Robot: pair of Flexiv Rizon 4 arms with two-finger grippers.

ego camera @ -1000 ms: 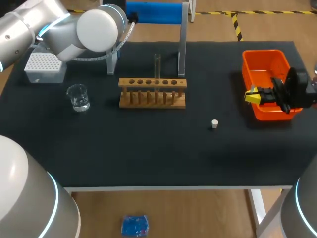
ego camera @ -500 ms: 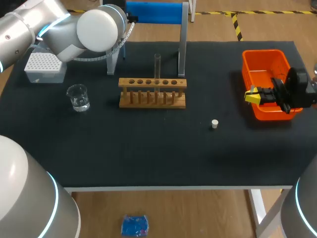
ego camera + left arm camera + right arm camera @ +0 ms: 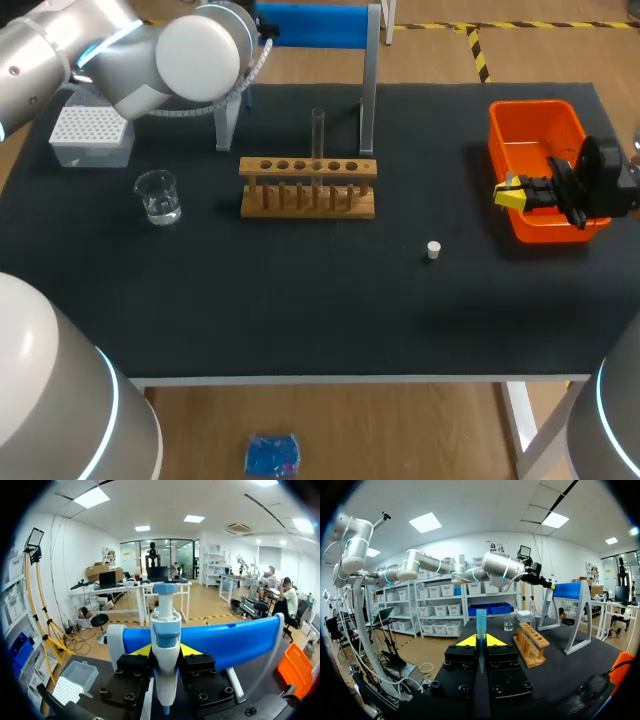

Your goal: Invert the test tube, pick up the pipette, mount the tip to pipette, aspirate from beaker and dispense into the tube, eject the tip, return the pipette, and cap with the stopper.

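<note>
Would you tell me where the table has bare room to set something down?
The whole near strip, in front of the beaker, the test tube rack and the stopper, is bare. So is the gap between rack and orange bin. The far left is crowded: tip box, left arm, pipette stand.

— How is the light over the table?

— Bright and even, falling from above. The black cloth soaks it up, so most shadows barely show. There is a faint, soft one at the foot of the test tube rack, and a plainer one by the orange bin.

— Any glare?

— Left of the rack the beaker glints along its rim. Behind and left of the rack, the left arm has a white joint so bright it is almost blown out. Right of the rack the orange bin glows evenly, with no hot spots.

— And from the wrists?

— The pipette shows a soft sheen on its white body. In the right wrist view the top of the rack is lit and its near side is shaded.
</note>
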